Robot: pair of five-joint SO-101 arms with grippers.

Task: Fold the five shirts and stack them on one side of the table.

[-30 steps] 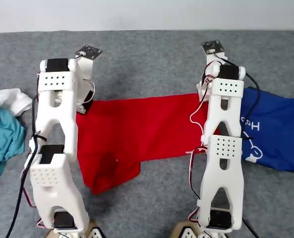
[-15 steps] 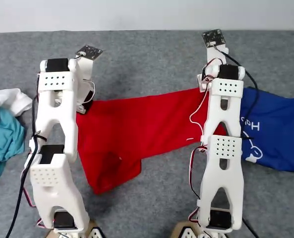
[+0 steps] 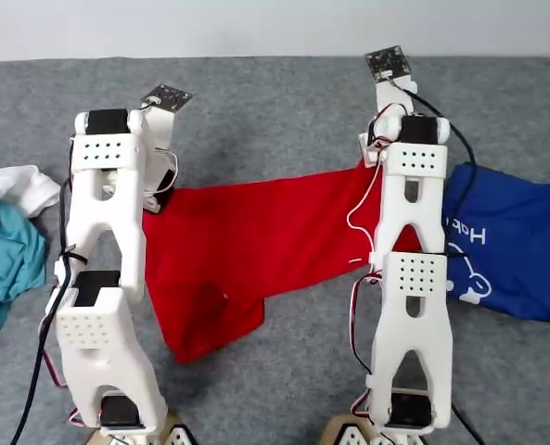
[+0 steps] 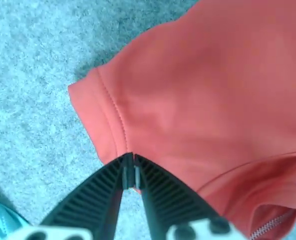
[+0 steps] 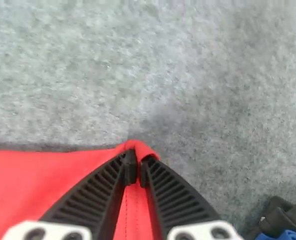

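Two claws in play, both shut on the same garment. My left claw (image 4: 133, 164) is pinched together on the stitched hem of a sleeve of the red fabric shirt (image 3: 256, 243), with cloth caught between the ribbed black fingers (image 4: 98, 192). My right claw (image 5: 135, 162) is likewise clamped on a small fold at the opposite edge of that shirt, where the red cloth meets the grey felt-covered counter (image 3: 275, 102). In the high view the red shirt lies spread across the middle of the counter between my two arms, its far edge drawn fairly straight from one claw to the other, and a loose flap hangs toward the near side by my left arm. A blue fabric shirt with white print (image 3: 516, 250) lies flat on my right side, touching or just overlapping the red one; which, I cannot tell. A teal fabric shirt (image 3: 6, 269) and a white fabric garment (image 3: 10, 185) lie crumpled together at my far left.
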